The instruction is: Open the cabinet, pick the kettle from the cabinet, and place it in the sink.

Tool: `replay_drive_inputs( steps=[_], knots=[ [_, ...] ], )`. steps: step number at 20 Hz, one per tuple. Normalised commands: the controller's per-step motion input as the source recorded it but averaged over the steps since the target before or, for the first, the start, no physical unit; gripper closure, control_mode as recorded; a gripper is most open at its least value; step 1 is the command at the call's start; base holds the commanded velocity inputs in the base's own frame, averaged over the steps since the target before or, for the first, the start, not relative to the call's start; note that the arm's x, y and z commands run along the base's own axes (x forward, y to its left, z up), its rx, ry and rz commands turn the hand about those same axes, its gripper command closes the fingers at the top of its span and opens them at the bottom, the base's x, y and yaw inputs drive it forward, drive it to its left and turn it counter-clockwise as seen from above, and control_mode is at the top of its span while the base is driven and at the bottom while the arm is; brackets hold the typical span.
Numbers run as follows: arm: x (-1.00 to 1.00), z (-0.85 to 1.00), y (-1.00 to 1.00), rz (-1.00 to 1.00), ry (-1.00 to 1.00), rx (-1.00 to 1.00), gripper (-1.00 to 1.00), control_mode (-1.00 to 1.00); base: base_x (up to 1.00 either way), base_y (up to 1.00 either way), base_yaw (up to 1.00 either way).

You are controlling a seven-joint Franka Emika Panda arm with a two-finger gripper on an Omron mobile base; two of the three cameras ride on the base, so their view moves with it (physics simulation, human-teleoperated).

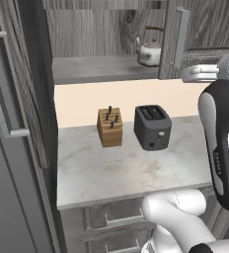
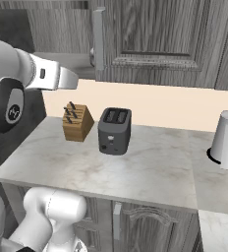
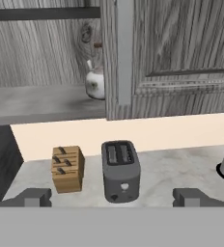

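The hand (image 3: 112,197) hangs in the air with its two fingertips (image 3: 34,197) spread wide apart and nothing between them. The kettle (image 1: 150,50) sits on the shelf (image 1: 101,66) inside the cabinet (image 3: 181,53), above the hand and slightly to its left, well ahead of it and out of reach of the fingers. From the hand's own camera only the kettle's rounded left part and spout show: the closed right door and its long vertical silver handle (image 3: 124,53) cover the rest, standing between the hand and the kettle's body. The cabinet's left side is open, its door (image 1: 15,89) swung far out to the left.

Below and ahead of the hand lies the marble bench (image 1: 131,168). On it a dark grey toaster (image 3: 120,170) stands almost straight ahead, and a wooden knife block (image 3: 66,168) stands just beside it on the left, apart from it. A white paper towel roll (image 2: 226,139) stands well off to the right.
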Motion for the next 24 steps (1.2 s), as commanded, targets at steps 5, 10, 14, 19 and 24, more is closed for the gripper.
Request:
replay_drive_inputs(
  steps=[5, 10, 14, 19, 24],
  knots=[
    [0.21, 0.17, -0.32, 0.03, 0.0, 0.02, -1.0, -1.0, 0.0, 0.0, 0.0],
    [0.42, 0.07, -0.17, 0.05, 0.05, 0.01, -1.0, -1.0, 0.0, 0.0, 0.0],
    [0.45, 0.05, -0.1, 0.04, 0.01, 0.0, -1.0, -1.0, 0.0, 0.0, 0.0],
    [0.5, 0.04, -0.04, 0.02, 0.0, 0.0, -1.0, -1.0, 0.0, 0.0, 0.0],
    [0.48, 0.01, 0.0, 0.01, 0.0, 0.0, -1.0, -1.0, 0.0, 0.0, 0.0]
  ],
)
